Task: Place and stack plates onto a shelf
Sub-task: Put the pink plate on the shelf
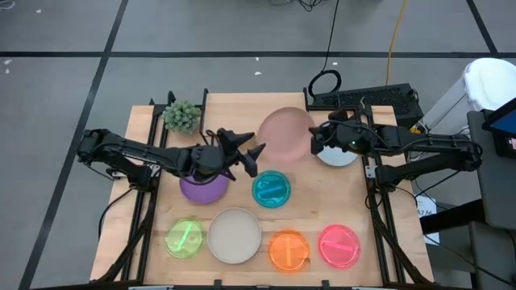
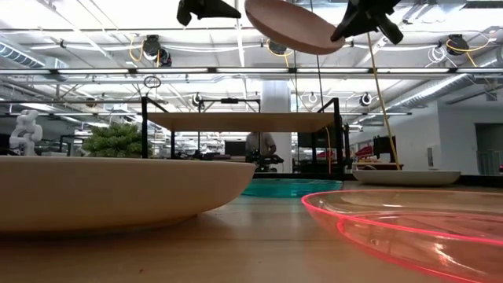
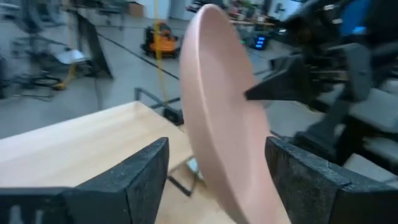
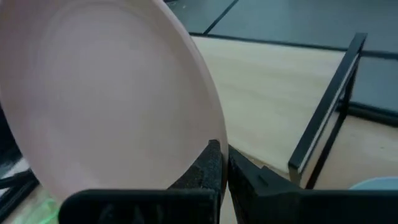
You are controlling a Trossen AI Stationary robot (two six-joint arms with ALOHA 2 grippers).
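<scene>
Fingers: right gripper (image 4: pixel 221 163) pinched tight on the rim of the pale pink plate (image 1: pixel 284 135); left gripper (image 1: pixel 246 155) spread wide, its fingers (image 3: pixel 134 177) standing either side of the plate's opposite edge, apparently not touching.

Plate hangs tilted in the air above the shelf (image 2: pixel 240 121), at about 12 o'clock on the tabletop (image 1: pixel 322 209).

Handling, judged: rigid, opaque, probably light; smooth surface likely slippery. A single rim pinch lets it swing, so grip deep over the lip.

Farther off, grey-blue plate (image 1: pixel 337 155) lies at 2 o'clock beneath the right arm.
</scene>
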